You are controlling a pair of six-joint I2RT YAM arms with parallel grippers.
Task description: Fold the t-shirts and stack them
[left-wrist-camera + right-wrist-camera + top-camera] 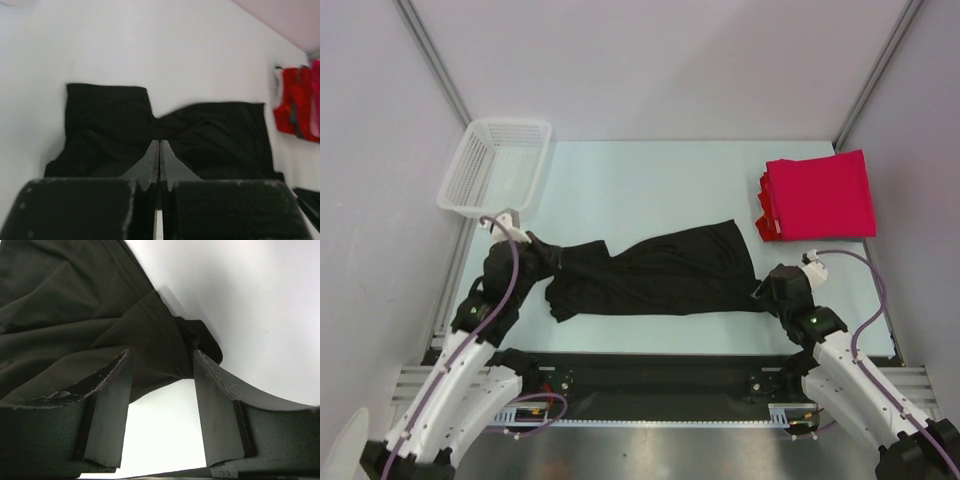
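Observation:
A black t-shirt [660, 270] lies stretched left to right across the near part of the table, bunched and narrowed at its left end. My left gripper [552, 256] is at that left end, jaws closed, and the cloth lies well below the fingertips in the left wrist view [159, 143]. My right gripper [760, 290] is open at the shirt's right hem corner. In the right wrist view [162, 357] the hem [165, 345] hangs between the spread fingers and neither pad touches it. A folded stack of red t-shirts [820, 195] lies at the back right.
A white mesh basket [470, 180] stands at the back left corner of the pale table [650, 180]. Grey walls and metal frame posts close in the sides. The red stack also shows at the right edge of the left wrist view [295, 105].

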